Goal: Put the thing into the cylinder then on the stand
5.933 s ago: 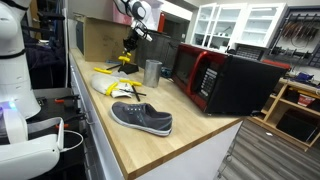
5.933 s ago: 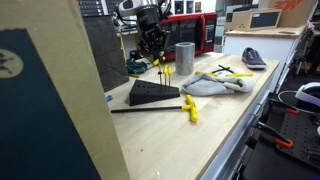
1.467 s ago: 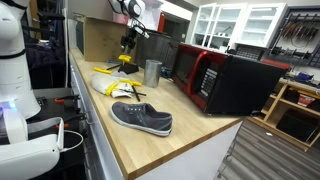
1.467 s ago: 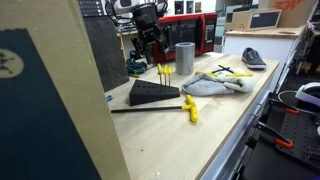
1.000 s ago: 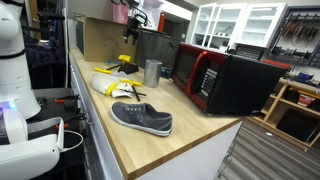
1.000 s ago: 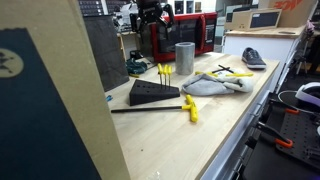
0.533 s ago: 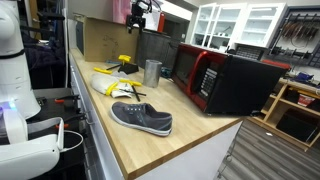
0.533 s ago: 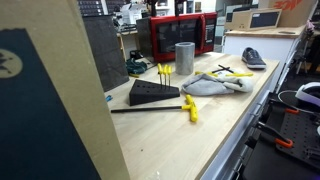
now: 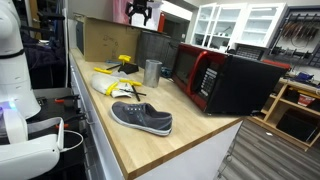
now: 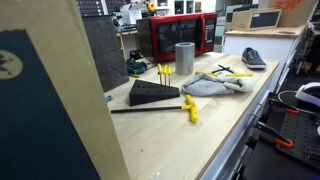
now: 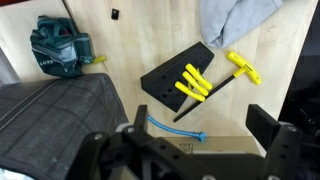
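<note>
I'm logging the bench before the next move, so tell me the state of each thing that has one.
hand: open, empty, raised high
cylinder: upright
stand: yellow-handled tools slotted in
T-handle tool: lying flat on the counter
microwave: door shut
sneaker: resting on its sole

A grey sneaker (image 9: pixel 140 118) lies on the wooden table (image 9: pixel 190 140). A red microwave (image 9: pixel 225 80) stands at the table's edge. A grey cloth (image 10: pixel 212 84) lies crumpled. A green bundle (image 11: pixel 60 48) and a thin blue strip (image 11: pixel 175 130) lie apart.
</note>
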Tool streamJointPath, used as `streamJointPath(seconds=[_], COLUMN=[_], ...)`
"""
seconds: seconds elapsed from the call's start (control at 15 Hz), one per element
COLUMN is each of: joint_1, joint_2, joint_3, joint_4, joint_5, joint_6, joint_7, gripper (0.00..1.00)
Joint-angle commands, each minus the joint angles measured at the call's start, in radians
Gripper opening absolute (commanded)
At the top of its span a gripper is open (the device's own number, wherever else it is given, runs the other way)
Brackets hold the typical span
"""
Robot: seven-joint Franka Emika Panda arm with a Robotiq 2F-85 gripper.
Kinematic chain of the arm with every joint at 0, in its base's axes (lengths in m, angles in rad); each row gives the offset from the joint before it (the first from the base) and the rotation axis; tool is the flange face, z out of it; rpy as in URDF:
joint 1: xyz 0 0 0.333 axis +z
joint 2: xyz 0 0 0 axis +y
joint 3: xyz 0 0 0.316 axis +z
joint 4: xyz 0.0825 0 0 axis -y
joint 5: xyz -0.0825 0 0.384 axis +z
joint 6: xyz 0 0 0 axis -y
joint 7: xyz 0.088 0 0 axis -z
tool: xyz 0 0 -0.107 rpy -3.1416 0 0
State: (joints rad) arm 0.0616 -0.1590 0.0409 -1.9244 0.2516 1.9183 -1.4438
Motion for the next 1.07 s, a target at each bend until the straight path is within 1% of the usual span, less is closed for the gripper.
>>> streamJointPath(seconds=[0.0,0.13,0.2,0.4,1.0], joint_1=[-0.014,-0.026,-0.007,-0.02,-0.018], joint_2=[-0.073,-0.089,-0.044,-0.058,-0.061], joint_3=[-0.04,-0.075,-0.064,-0.09,-0.087], joint_4=[-0.098,-0.135,-0.07,-0.103,-0.105], joint_5=[0.043,0.061,0.026,0.041,0.041], joint_6=[0.067,0.075,0.037,0.043,0.045], joint_7=[0.112,0.149,0.114,0.12,0.135], gripper=[1.0,1.0,1.0,1.0,1.0])
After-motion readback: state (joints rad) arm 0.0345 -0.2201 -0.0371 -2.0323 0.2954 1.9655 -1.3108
